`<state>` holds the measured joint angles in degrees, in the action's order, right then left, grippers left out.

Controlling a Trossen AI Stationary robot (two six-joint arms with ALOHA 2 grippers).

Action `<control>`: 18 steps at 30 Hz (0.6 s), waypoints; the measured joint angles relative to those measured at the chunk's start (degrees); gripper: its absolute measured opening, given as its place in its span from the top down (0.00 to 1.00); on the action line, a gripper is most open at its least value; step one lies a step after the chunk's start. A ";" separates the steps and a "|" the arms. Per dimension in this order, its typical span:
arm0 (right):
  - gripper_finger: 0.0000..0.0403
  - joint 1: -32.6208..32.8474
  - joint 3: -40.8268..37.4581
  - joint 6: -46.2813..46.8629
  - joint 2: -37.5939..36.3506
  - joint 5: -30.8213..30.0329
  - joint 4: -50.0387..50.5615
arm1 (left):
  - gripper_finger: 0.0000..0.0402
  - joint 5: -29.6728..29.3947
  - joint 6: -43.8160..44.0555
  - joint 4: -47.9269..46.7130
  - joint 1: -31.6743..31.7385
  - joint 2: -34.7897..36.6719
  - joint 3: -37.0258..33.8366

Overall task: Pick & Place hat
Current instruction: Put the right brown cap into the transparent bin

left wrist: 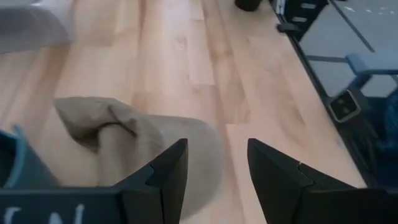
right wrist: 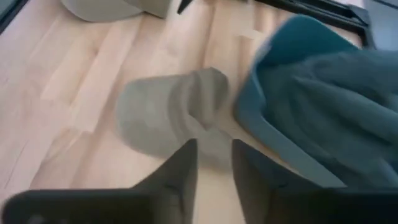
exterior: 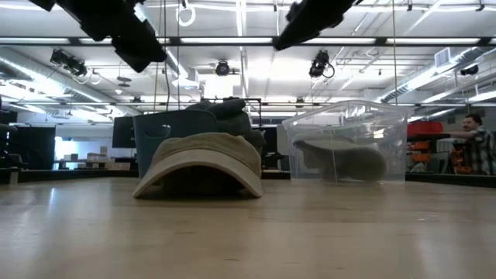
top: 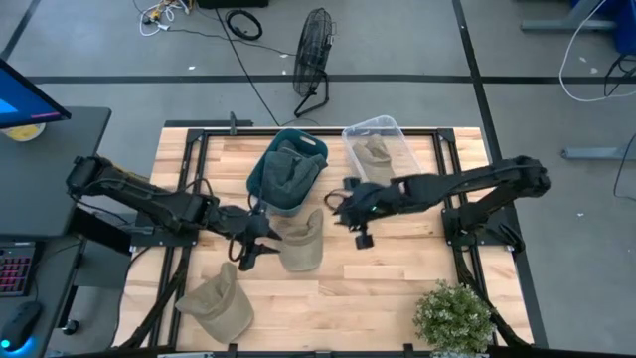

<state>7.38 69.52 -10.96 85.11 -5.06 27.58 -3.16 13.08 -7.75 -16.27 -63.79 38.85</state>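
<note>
Tan hat [top: 301, 242] lies flat on the worktop [top: 378, 288] mid-table, just near of the teal bin [top: 288, 169], which has dark cloth in it; a second hat [top: 219, 303] sits near-left, and a third is in the clear bin [top: 383, 149] far right. Left claw [top: 248, 239] hangs above the worktop at the hat's left edge, fingers [left wrist: 168, 180] parted, holding nothing. Right claw [top: 348, 214] hangs just right of the hat and teal bin, fingers [right wrist: 183, 165] slightly apart, empty; potted plant [top: 452, 316] at near-right corner.
</note>
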 joint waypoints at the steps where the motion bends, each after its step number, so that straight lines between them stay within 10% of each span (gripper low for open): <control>1: 0.70 0.49 0.00 0.00 1.67 0.00 -1.91 | 0.57 0.01 0.70 -0.29 -0.63 0.00 -0.01; 18: 0.44 0.16 0.00 -1.60 24.65 -0.22 -21.78 | 0.57 -0.05 7.06 -1.15 -3.99 0.02 -0.02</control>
<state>7.54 69.52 -12.56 109.76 -5.28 5.81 -3.21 20.14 -8.90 -20.25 -63.77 38.83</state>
